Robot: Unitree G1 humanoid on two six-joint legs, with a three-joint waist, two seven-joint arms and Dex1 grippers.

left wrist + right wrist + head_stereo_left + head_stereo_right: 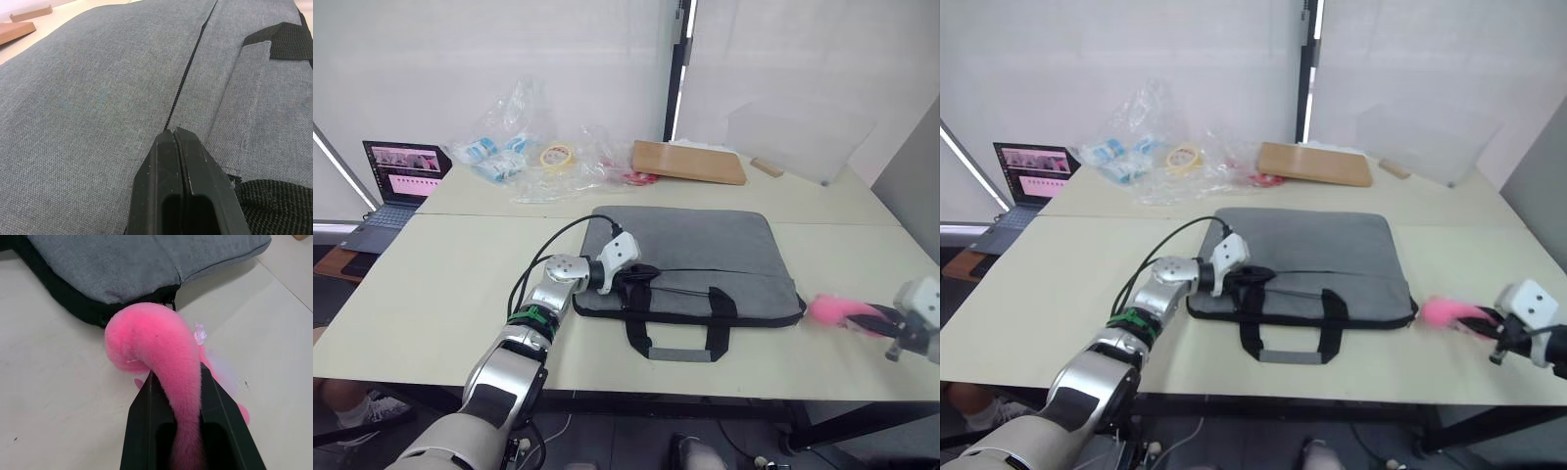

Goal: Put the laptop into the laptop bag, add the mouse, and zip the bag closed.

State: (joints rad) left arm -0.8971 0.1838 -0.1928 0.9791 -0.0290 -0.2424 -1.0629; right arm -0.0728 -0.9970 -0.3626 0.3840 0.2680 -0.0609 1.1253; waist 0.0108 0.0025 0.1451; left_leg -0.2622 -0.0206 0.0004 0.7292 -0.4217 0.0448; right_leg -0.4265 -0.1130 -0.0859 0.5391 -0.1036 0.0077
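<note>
The grey laptop bag [685, 250] lies flat in the middle of the table, its black strap handles [680, 338] toward the front edge. My left gripper [646, 277] rests on the bag's front left part. It is shut, fingertips meeting on the black zipper [188, 73], and I cannot see anything pinched between them. By the bag's front right corner, my right gripper [176, 374] is shut on a fluffy pink toy [146, 340], which touches the bag's black edge. The laptop and the mouse are out of view.
A small dark laptop [396, 186] with a lit screen sits at the far left. Plastic bags [509, 147], a tape roll [556, 155] and a wooden board [688, 162] lie along the back of the table [440, 284].
</note>
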